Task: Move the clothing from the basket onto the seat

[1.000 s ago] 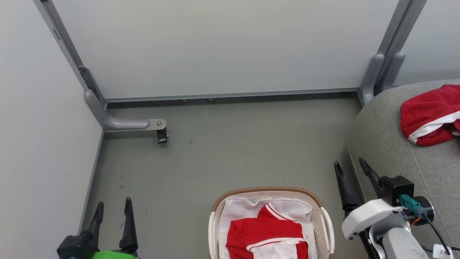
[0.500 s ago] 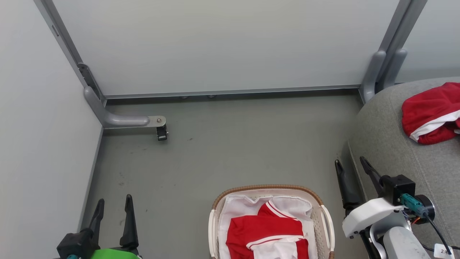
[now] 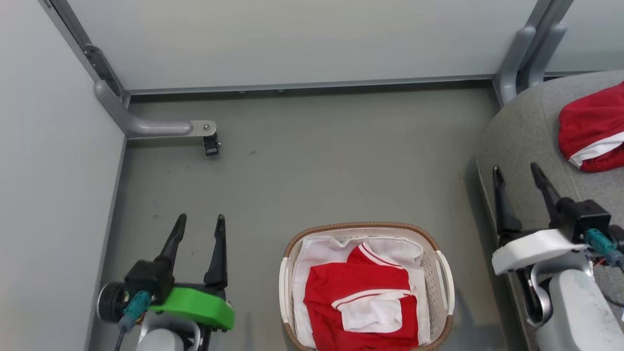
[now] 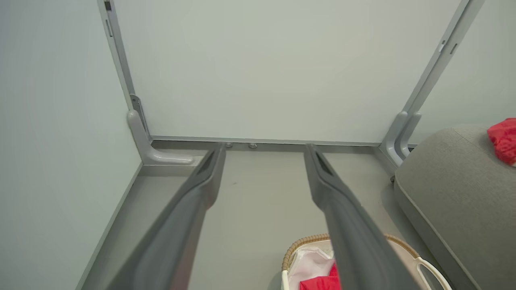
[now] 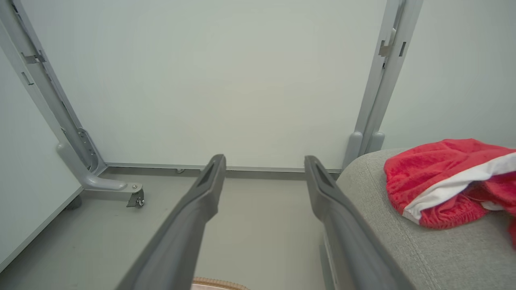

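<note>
The cream basket [image 3: 443,292] with a brown rim stands on the floor at the bottom centre, and its rim [image 4: 306,241] shows low in the left wrist view. Red clothing [image 3: 360,302] with white trim lies inside it on a white liner. Another red garment [image 3: 592,134] [image 5: 443,181] rests on the grey seat [image 3: 526,126] [image 5: 443,249] at the right. My left gripper [image 3: 200,222] [image 4: 264,151] is open and empty over the floor, left of the basket. My right gripper [image 3: 516,168] [image 5: 264,161] hangs open and empty at the seat's left edge.
Pale partition panels close the space at the back and the left. A grey panel foot [image 3: 161,127] with a small caster [image 3: 211,145] juts onto the floor at the back left. Grey posts [image 3: 524,53] stand at the back right corner.
The head camera has tilted down, so the whole picture has shifted. Both grippers have risen further up the view, fingers still spread; the clothing lies as before.
</note>
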